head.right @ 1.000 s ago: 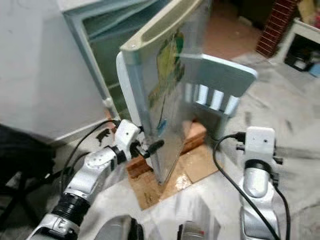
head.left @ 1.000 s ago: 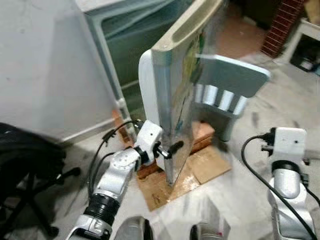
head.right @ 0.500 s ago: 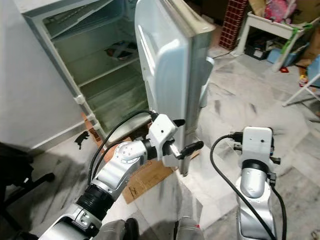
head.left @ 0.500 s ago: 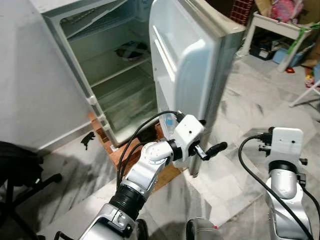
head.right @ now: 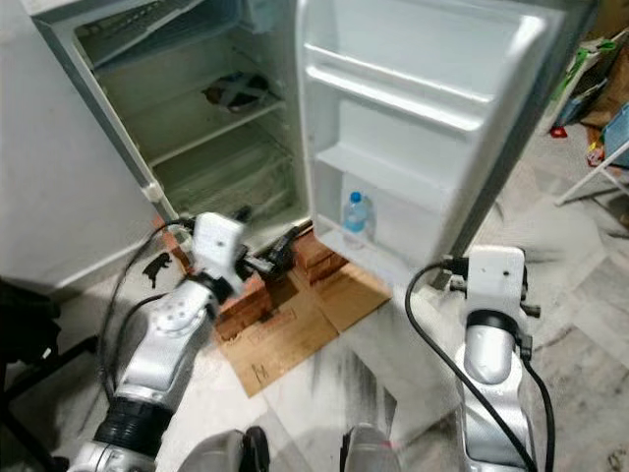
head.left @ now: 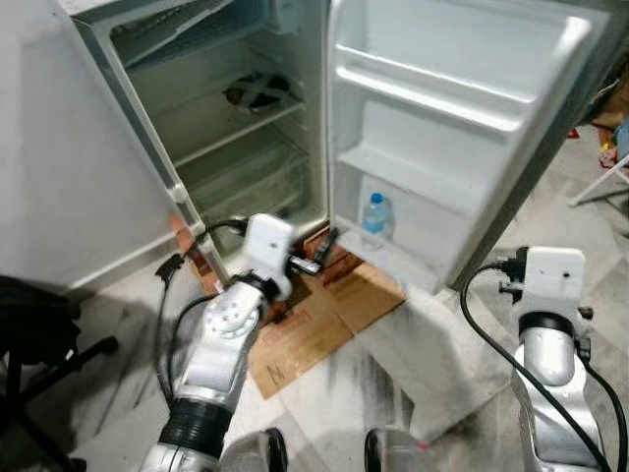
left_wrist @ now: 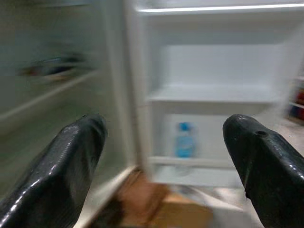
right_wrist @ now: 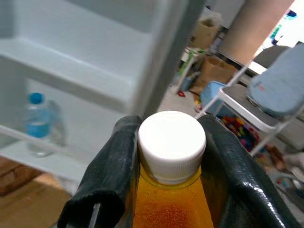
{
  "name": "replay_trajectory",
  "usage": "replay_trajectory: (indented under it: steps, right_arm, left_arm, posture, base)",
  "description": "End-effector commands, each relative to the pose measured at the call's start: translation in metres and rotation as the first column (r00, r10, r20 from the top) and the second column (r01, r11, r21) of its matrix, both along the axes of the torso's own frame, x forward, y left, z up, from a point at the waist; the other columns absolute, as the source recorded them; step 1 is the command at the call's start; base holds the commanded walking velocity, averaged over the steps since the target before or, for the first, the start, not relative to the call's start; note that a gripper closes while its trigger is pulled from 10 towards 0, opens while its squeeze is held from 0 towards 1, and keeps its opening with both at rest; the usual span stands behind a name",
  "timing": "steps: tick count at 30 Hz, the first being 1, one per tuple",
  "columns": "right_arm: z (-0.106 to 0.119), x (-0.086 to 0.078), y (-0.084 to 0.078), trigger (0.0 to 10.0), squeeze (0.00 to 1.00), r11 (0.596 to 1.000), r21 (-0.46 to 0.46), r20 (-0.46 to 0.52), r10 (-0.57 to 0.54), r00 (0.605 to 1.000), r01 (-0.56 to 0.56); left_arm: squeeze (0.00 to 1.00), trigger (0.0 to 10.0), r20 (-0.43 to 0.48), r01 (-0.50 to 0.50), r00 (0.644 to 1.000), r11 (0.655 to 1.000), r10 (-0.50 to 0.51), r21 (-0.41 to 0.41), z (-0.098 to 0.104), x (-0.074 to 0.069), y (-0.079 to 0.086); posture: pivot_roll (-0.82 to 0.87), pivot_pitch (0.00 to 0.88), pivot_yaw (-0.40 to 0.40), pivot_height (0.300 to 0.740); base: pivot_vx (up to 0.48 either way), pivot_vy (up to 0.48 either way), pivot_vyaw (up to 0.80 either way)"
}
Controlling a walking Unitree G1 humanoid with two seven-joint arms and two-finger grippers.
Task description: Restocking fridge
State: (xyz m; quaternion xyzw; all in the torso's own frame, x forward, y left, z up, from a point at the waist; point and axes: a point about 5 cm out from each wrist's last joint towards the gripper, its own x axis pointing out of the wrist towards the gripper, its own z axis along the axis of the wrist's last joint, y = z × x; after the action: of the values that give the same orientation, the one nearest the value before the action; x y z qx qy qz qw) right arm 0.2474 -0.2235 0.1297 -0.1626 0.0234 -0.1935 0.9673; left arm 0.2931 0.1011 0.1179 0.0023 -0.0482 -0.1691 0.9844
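The fridge (head.left: 236, 147) stands open, its door (head.left: 462, 118) swung wide to the right with the inner shelves facing me. A small water bottle (head.left: 372, 212) with a blue cap stands on the door's lowest shelf. A dark dish (head.left: 257, 91) lies on an inner shelf. My left gripper (head.left: 319, 254) hovers low by the fridge's bottom edge, open and holding nothing, its fingers (left_wrist: 71, 156) wide apart. My right gripper (right_wrist: 170, 124) is shut on an orange bottle (right_wrist: 171, 204) with a white cap (right_wrist: 172, 142), held low at the right, its arm (head.left: 545, 305) in front of the door.
Flattened cardboard (head.left: 314, 320) and red bricks (head.left: 197, 258) lie on the floor under the fridge. A black office chair (head.left: 39, 334) stands at the left. White furniture legs (head.left: 607, 179) and household clutter (right_wrist: 237, 76) sit beyond the door at the right.
The fridge door has swung from half open to wide open. My left gripper has left the door's edge and drawn back low toward the fridge base. The camera view has shifted.
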Motion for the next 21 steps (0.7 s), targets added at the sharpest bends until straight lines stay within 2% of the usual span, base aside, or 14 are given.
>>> replay_trajectory:
  steps: [1, 2, 4, 8, 18, 21]
  right_arm:
    - [0.002, 0.001, 0.001, 10.0, 0.00, 1.000, -0.007, 0.013, 0.018, 1.000, -0.018]
    - [0.002, 0.001, 0.001, 10.0, 0.00, 1.000, -0.007, 0.013, 0.018, 1.000, -0.018]
    - [0.001, 0.004, 0.004, 10.0, 0.00, 0.998, -0.035, 0.002, 0.046, 0.999, -0.046]
    - [0.002, 0.007, 0.008, 10.0, 0.00, 0.997, -0.027, 0.009, 0.070, 0.997, -0.070]
    - [0.001, 0.007, 0.008, 10.0, 0.00, 0.997, -0.023, 0.008, 0.074, 0.997, -0.074]
    - [0.000, 0.008, 0.007, 10.0, 0.00, 0.997, -0.015, 0.009, 0.073, 0.997, -0.073]
  left_arm:
    - [0.00, 10.0, -0.030, -0.078, 0.996, 0.997, 0.078, 0.009, -0.006, -0.004, 0.014]
    - [0.00, 10.0, -0.030, -0.078, 0.996, 0.997, 0.078, 0.009, -0.006, -0.004, 0.014]
    - [0.00, 10.0, -0.067, -0.144, 0.987, 0.989, 0.146, 0.024, -0.016, -0.010, 0.026]
    - [0.00, 10.0, -0.107, -0.219, 0.969, 0.975, 0.222, 0.036, -0.022, -0.016, 0.038]
    - [0.00, 10.0, -0.101, -0.200, 0.974, 0.979, 0.204, 0.044, -0.019, -0.014, 0.031]
    - [0.00, 10.0, -0.104, -0.202, 0.973, 0.978, 0.206, 0.043, -0.019, -0.014, 0.031]
  posture:
    - [-0.08, 0.128, 0.044, 0.740]
    - [-0.08, 0.128, 0.044, 0.740]
    - [-0.08, 0.130, 0.042, 0.740]
    - [-0.07, 0.131, 0.043, 0.740]
    - [-0.08, 0.128, 0.045, 0.740]
    - [-0.08, 0.129, 0.047, 0.740]
  base:
    - [0.000, 0.000, 0.00]
    - [0.000, 0.000, 0.00]
    - [0.000, 0.000, 0.00]
    - [0.000, 0.000, 0.21]
    - [0.000, 0.000, 0.64]
    - [0.000, 0.000, 0.00]
